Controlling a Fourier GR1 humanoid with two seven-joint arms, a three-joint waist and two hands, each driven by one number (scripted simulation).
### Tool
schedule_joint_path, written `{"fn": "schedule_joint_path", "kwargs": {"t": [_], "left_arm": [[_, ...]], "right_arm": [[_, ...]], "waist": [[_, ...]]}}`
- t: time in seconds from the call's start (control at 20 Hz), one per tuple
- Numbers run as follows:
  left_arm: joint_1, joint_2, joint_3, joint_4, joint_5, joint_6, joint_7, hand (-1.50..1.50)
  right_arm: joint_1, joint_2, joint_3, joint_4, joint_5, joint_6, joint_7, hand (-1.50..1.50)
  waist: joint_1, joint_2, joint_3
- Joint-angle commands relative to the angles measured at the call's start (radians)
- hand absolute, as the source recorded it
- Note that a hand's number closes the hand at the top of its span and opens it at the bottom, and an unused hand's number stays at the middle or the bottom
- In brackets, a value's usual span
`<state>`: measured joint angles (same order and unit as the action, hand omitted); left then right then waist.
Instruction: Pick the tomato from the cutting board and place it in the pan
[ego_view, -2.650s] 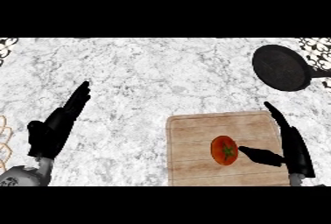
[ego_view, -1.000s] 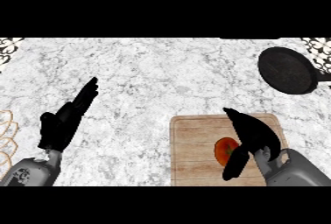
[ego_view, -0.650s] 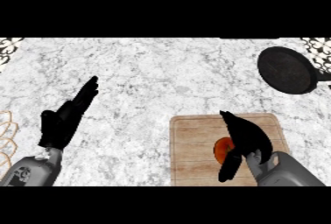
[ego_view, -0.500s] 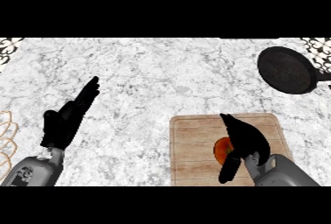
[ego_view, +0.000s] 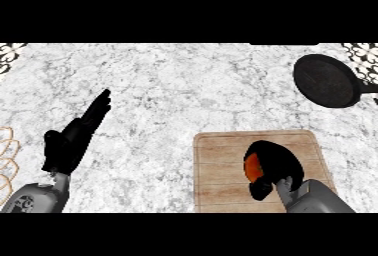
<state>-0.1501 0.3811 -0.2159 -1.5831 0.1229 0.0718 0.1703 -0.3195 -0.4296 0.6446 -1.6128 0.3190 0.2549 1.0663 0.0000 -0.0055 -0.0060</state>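
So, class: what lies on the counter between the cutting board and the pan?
Nothing: in the head view, only bare marble counter separates the board from the pan.

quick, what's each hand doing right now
Left hand: open, holding nothing, over the counter.
Right hand: curled round the tomato on the cutting board.

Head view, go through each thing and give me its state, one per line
Tomato: on the cutting board, mostly hidden under the right hand.
Right hand: fingers curled round the tomato.
Left hand: open, resting at the left.
Cutting board: flat on the counter.
Pan: empty, far right.
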Motion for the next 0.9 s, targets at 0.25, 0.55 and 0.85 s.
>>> {"fn": "schedule_joint_path", "kwargs": {"t": [0.25, 0.55, 0.85], "left_arm": [[-0.026, -0.043, 0.024, 0.022, -0.047, -0.017, 0.010, 0.00], [0.022, -0.055, 0.057, 0.004, -0.040, -0.046, -0.014, 0.00], [0.033, -0.040, 0.058, -0.059, -0.050, -0.040, 0.042, 0.00]], "right_arm": [[-0.029, 0.080, -0.035, 0.042, 0.018, 0.124, 0.081, 1.50], [0.081, -0.002, 0.004, -0.047, 0.231, -0.024, -0.220, 1.50], [0.169, -0.107, 0.016, -0.209, 0.367, -0.205, -0.433, 1.50]], "waist": [[0.002, 0.005, 0.006], [0.000, 0.004, 0.006], [-0.007, 0.000, 0.007]]}}
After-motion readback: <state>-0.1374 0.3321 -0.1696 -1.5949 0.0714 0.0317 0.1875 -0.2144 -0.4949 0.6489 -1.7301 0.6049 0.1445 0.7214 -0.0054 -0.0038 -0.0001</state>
